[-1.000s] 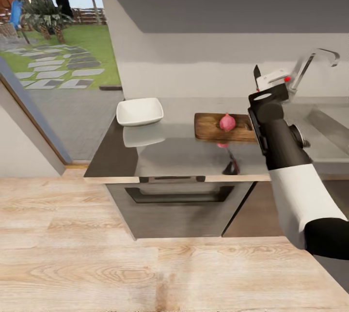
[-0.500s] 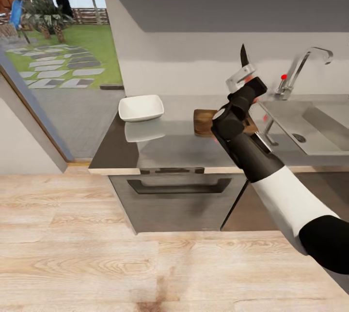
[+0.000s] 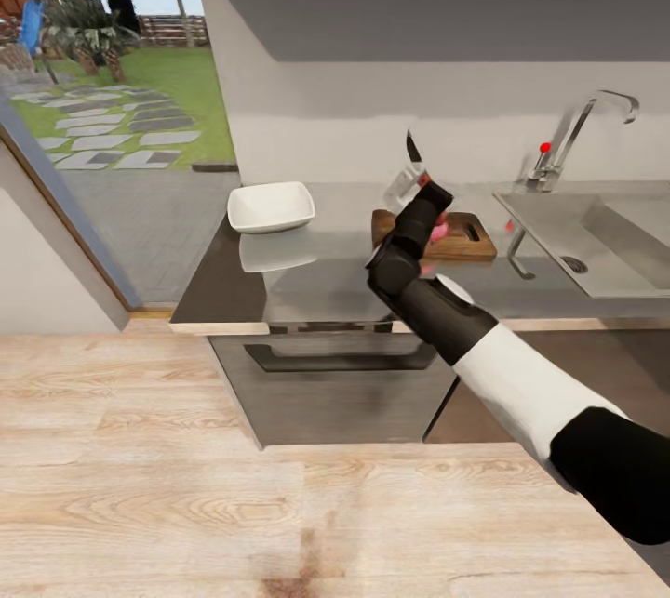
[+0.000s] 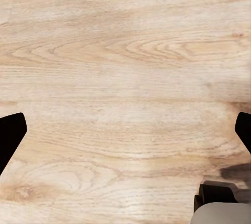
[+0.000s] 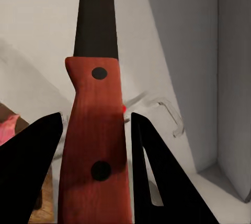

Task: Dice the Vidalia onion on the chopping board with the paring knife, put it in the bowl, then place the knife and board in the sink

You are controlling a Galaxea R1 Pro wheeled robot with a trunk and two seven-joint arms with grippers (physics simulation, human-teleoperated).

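Right gripper (image 3: 416,178) is holding the paring knife (image 3: 412,148) over the chopping board (image 3: 462,246).

The blade is pointing up, its long axis near vertical, and the Vidalia onion (image 3: 439,230) is sitting on the board just below and beside the gripper. The bowl (image 3: 271,207) is standing empty on the bench (image 3: 326,286), further along. The sink (image 3: 596,249) is holding nothing visible. The left gripper (image 4: 125,135) is hanging spread wide over the floor.
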